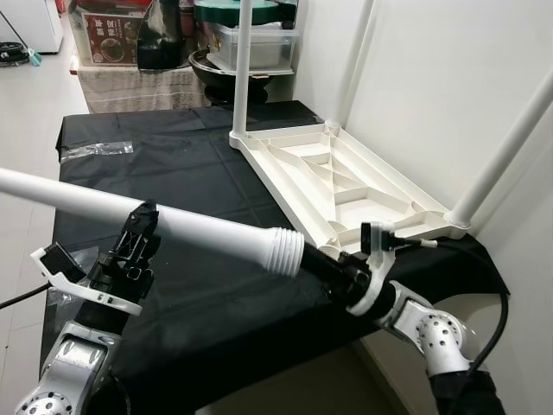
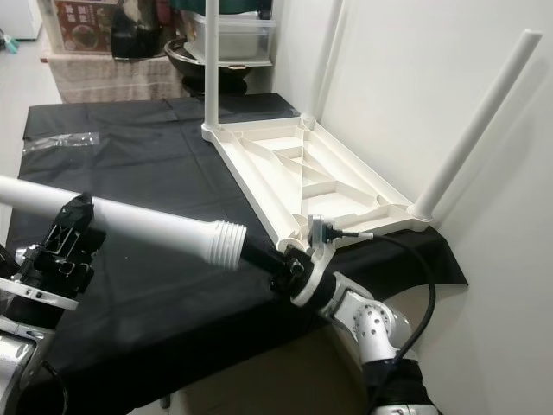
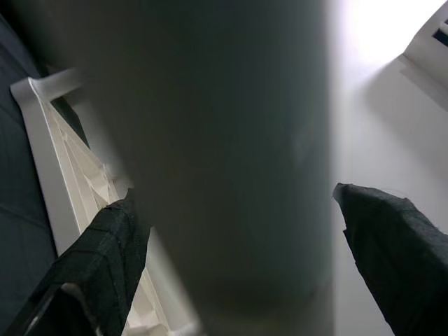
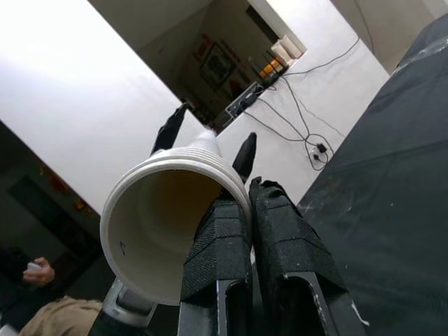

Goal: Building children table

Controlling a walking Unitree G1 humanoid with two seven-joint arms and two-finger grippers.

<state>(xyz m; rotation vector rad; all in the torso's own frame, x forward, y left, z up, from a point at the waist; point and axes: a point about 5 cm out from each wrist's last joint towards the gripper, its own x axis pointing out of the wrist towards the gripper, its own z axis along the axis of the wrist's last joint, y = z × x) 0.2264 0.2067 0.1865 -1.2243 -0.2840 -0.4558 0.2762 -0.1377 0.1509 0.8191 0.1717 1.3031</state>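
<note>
The white table leg (image 1: 173, 223) lies level above the black cloth (image 1: 199, 173), near the upturned tabletop (image 1: 346, 186). The left gripper (image 1: 138, 232) pinches its shaft; the right gripper (image 1: 315, 258) pinches the rim of its ribbed open end. No writing is readable.

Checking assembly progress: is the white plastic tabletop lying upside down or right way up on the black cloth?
Upside down: the white plastic tabletop shows its ribbed underside, and white tube legs rise from its corners.

Smooth matt white plastic table leg (image 1: 173, 223) and ribbed tabletop underside (image 1: 346, 186); creased black cloth (image 1: 173, 164).
</note>
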